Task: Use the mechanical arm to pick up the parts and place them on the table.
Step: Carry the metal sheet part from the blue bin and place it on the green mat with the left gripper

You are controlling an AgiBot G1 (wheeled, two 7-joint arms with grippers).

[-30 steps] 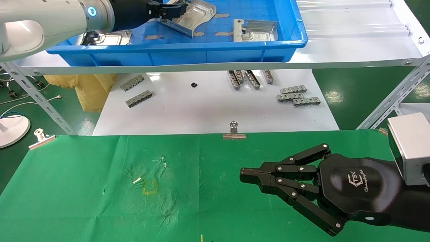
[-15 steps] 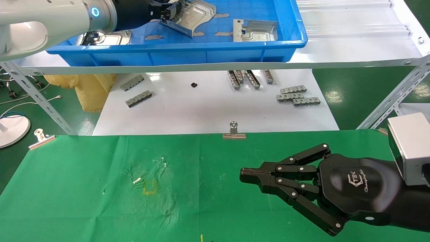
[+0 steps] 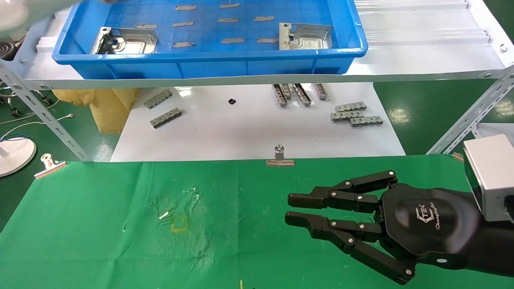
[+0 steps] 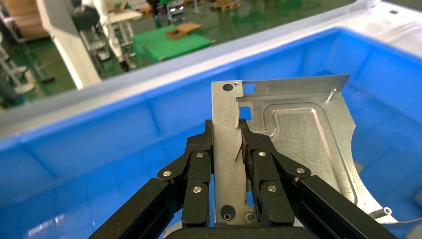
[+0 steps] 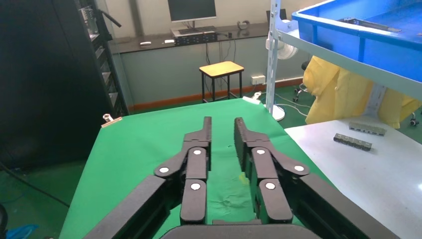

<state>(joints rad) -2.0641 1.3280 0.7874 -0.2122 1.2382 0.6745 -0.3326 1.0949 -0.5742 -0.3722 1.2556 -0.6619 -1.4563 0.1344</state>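
In the left wrist view my left gripper [image 4: 227,134] is shut on a flat silver part [image 4: 298,129], gripping its edge strip and holding it above the floor of the blue bin [image 4: 99,144]. In the head view only a blur of the left arm [image 3: 24,8] shows at the top left corner. Two more parts lie in the bin [image 3: 209,54], one at its left [image 3: 124,40] and one at its right [image 3: 306,36]. My right gripper [image 3: 289,208] is open and empty, low over the green cloth table [image 3: 100,241]; it also shows in the right wrist view [image 5: 222,124].
Grey tape strips [image 3: 227,19] dot the bin floor. Several grey ridged bars [image 3: 355,113] lie on the white tabletop [image 3: 241,132] under the shelf. Binder clips [image 3: 280,156] [image 3: 49,164] hold the cloth's far edge. A faint yellow square mark [image 3: 179,223] is on the cloth.
My left arm has lifted out of the head view, taking the gripped part with it. My right gripper's fingers have opened from shut; the right arm has stayed in place.
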